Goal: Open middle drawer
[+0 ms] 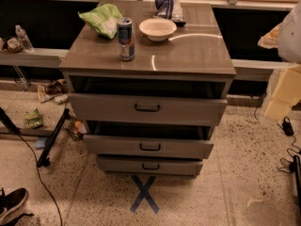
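Two bags (101, 19), can (125, 37) and bowl (157, 28) top the cabinet (193, 53) above the middle drawer (149, 146); tool (282, 98) far right, grip unclear.

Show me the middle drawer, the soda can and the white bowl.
middle drawer (150, 147), camera view, on its centre handle.
soda can (125, 38), camera view, on its body.
white bowl (157, 28), camera view, on its inner wall.
End effector: not in view.

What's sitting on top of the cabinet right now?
A green bag, a can, a white bowl and a blue bag. Whatever lies behind the bags is hidden. The gripper hangs at the right edge, off the cabinet.
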Motion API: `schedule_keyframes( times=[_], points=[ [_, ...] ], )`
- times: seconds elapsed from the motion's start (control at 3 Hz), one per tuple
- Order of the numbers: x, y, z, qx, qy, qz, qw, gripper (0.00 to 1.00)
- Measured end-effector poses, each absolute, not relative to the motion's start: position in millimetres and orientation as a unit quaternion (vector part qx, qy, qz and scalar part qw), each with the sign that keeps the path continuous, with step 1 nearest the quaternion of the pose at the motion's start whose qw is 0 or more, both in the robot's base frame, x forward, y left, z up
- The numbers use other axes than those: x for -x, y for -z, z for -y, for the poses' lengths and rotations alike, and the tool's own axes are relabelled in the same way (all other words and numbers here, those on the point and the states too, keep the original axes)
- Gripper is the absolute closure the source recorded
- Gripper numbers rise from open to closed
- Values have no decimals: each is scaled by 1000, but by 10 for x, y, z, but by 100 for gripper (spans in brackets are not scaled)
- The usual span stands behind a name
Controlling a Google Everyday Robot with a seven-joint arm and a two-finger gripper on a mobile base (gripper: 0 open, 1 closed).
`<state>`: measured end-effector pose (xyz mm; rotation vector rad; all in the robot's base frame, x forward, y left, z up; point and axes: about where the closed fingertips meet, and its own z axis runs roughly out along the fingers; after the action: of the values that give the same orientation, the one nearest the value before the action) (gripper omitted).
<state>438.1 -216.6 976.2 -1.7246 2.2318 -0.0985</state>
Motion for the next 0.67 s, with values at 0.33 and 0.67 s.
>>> schedule_keyframes(
  times=[0.33, 0.67],
  points=[
    [-4384, -9762, 2162, 603, 37, -781, 159, 0],
    [-4390, -9399, 2079, 602, 5, -782, 160, 0]
  ],
)
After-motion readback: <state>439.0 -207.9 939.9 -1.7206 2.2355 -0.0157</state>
